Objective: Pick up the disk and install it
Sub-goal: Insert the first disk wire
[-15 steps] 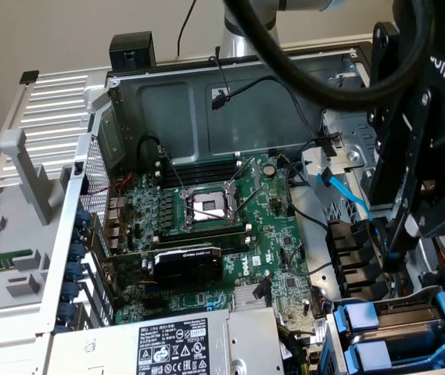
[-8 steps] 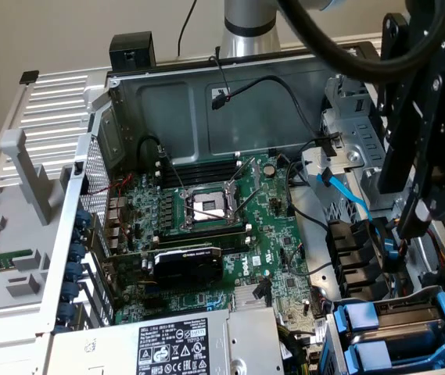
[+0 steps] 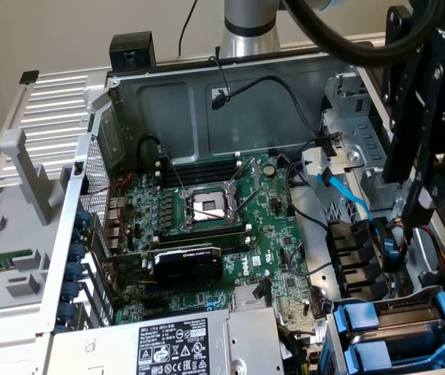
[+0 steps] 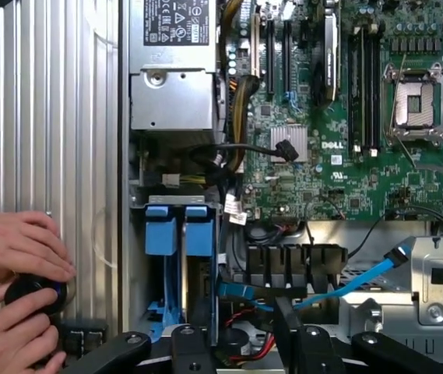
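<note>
**Case** (image 3: 300, 94): laid open, with the motherboard (image 3: 230, 226) exposed. A power supply (image 3: 183, 344) is fitted along the near edge in the exterior view.

**Drive bay** (image 4: 137, 257): set just beside the power supply. Two blue-fronted carriers are housed in it side by side, their handles level with each other.

**Disk** (image 4: 200, 234): judged to be the carrier nearer the motherboard, as that one lies closer under the gripper. This cannot be settled from the views. The other carrier (image 4: 161, 234) is seated just beside it, on the power-supply side.

**Progress:** pick-up and insertion are judged to be done, since both carriers are seated in the bay and nothing is carried. Whether the disk is pushed fully home or latched cannot be told. Little, if anything, is judged to be left.

**Gripper** (image 3: 421, 207) (image 4: 240, 339): the jaws are held partly apart. Nothing is gripped between them and nothing is touched.

**Arm:** a silver column (image 3: 249, 27) is seen behind the back wall of the case. The gripper is hung over the exterior view's right side of the case. It is pointed downward at a slight tilt, above the black fan ducts (image 3: 355, 250) and well above the bay.

**Person:** two hands (image 4: 19, 245) are rested on a ribbed metal panel (image 4: 50, 117) outside the case. They are closed round a black round knob (image 4: 34, 294), apart from the gripper and the carriers.
</note>
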`<action>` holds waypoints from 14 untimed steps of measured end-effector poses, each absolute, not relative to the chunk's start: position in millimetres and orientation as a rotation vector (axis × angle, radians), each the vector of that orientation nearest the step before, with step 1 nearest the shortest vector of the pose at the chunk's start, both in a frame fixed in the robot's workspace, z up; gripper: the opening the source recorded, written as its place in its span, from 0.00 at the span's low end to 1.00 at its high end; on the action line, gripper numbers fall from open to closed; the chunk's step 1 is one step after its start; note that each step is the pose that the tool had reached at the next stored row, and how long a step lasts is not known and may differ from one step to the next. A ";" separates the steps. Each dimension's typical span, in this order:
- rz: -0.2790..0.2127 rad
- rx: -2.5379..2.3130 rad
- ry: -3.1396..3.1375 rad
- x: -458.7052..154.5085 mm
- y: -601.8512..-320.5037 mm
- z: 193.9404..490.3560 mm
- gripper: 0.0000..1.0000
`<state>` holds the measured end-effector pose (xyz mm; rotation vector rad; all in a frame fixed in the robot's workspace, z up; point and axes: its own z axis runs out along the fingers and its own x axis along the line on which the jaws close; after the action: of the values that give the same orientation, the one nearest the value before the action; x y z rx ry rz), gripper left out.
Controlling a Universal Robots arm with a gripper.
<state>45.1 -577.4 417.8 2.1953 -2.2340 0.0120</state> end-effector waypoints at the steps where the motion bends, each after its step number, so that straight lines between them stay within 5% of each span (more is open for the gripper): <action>1: 0.018 2.195 -2.240 45.3 -576.3 417.8 0.47; 8: 0.044 2.171 -2.283 46.9 -571.9 417.0 0.76; 14: 0.045 2.105 -2.344 48.0 -571.8 411.9 0.76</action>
<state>48.0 -571.8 411.9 2.1048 -2.3436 0.0451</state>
